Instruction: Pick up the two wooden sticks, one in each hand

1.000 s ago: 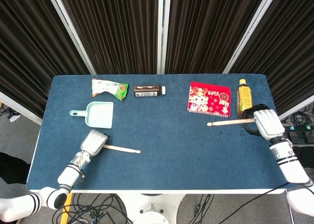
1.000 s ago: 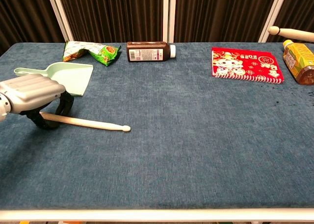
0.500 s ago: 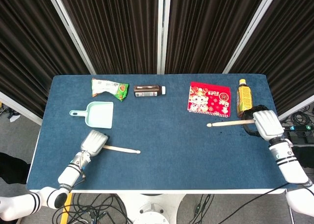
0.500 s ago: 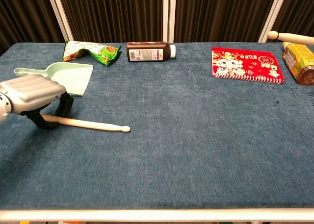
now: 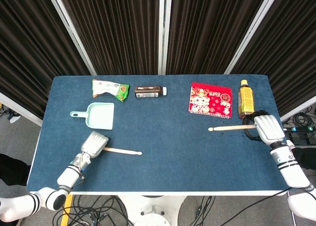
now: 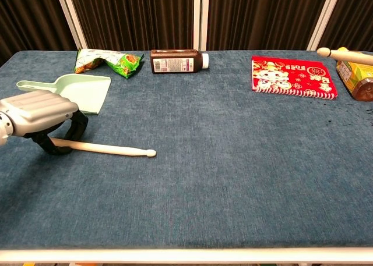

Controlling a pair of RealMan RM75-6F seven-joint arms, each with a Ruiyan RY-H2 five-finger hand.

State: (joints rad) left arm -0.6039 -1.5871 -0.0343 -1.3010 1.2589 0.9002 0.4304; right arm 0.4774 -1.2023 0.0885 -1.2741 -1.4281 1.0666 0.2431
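Since the earlier frames, the right hand (image 5: 267, 127) sits lower and nearer the front of the tabletop (image 5: 168, 142), and the stick it holds has moved with it; in the chest view the stick tip has dropped from above the bottle cap to level with it. The left hand shows almost no change.

Right hand: fingers closed around the butt end of the right wooden stick (image 5: 231, 128). The stick points toward the tabletop centre, roughly level, with its rounded tip just below the lower edge of the red booklet (image 5: 210, 100). In the chest view only the tip end of this stick is visible, at the right frame edge; the hand itself is out of that frame.

Left hand (image 5: 94, 144): fingers curled around the butt end of the left wooden stick (image 5: 123, 151). In the chest view the stick lies low over the tabletop, its tip at or very near the surface; contact cannot be confirmed.

Surrounding items:
- Mint-green dustpan (image 5: 99, 114), just behind the left hand, handle pointing left.
- Green snack bag (image 5: 109, 89), at the back left.
- Brown bottle with white cap (image 5: 149, 92), lying on its side, near the snack bag.
- Yellow-capped drink bottle (image 5: 245, 99), lying on its side, beside the red booklet and just behind the right hand.
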